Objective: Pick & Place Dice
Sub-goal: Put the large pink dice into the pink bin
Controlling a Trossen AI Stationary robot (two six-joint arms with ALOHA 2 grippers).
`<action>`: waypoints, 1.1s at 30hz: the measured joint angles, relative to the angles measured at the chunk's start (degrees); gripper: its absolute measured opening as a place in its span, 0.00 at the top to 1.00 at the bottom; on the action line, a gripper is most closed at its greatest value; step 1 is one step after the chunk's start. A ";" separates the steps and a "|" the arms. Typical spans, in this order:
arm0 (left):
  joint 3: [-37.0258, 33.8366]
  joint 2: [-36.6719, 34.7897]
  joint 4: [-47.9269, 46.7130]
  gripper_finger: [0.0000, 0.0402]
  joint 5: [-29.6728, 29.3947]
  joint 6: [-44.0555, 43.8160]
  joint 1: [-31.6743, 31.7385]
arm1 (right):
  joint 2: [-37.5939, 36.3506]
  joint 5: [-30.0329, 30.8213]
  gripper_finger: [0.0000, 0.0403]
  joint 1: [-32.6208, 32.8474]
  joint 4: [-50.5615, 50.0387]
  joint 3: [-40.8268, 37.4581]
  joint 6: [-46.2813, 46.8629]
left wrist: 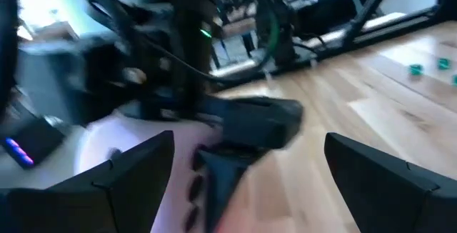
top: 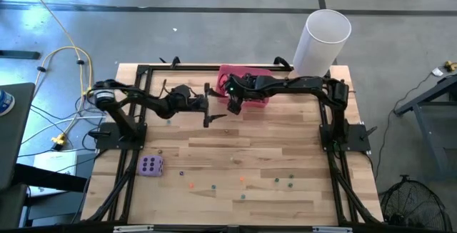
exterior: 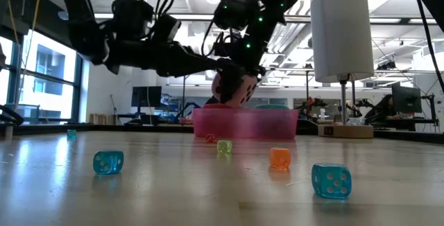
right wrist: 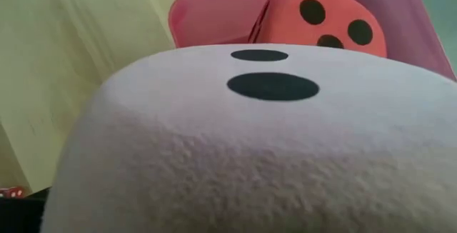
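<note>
My right gripper point(top: 234, 103) is spread wide around a white die point(exterior: 237, 87) with dark pips, held just above the pink tray point(exterior: 208, 118) at the table's far middle. The die point(right wrist: 271, 154) fills the right wrist view. A red die point(right wrist: 321, 18) lies inside the tray point(right wrist: 207, 11). My left gripper point(left wrist: 246, 183) stands open and level just left of the white die, touching nothing. A purple die point(top: 151, 165) rests on the table near the front left. Several tiny dice lie across the near half, among them a teal one point(exterior: 108, 161) and an orange one point(exterior: 280, 157). My right gripper holds the white die point(exterior: 239, 80) between its two fingers, which slant down from the table's right side. The die hides the fingers in the wrist view, so the faces they press cannot be told. The die hangs clear above the tray.
A tall white cylinder point(top: 325, 40) stands at the far right corner. Black frame rails point(top: 128, 183) run along the table's left and right sides. Bare wood lies between the tray and the scattered tiny dice point(top: 243, 183).
</note>
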 joint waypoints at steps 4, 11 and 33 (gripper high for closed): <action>0.22 3.88 6.77 0.12 -1.44 0.75 1.02 | 0.00 -0.26 0.01 -0.21 0.00 0.00 0.00; 0.59 7.18 13.02 0.12 -2.89 -4.75 3.17 | -0.13 -0.92 0.01 -0.27 0.46 0.02 -0.07; 0.96 6.92 16.52 0.12 -12.16 -17.77 8.22 | 0.08 -2.15 0.01 0.33 -0.38 -0.02 -0.89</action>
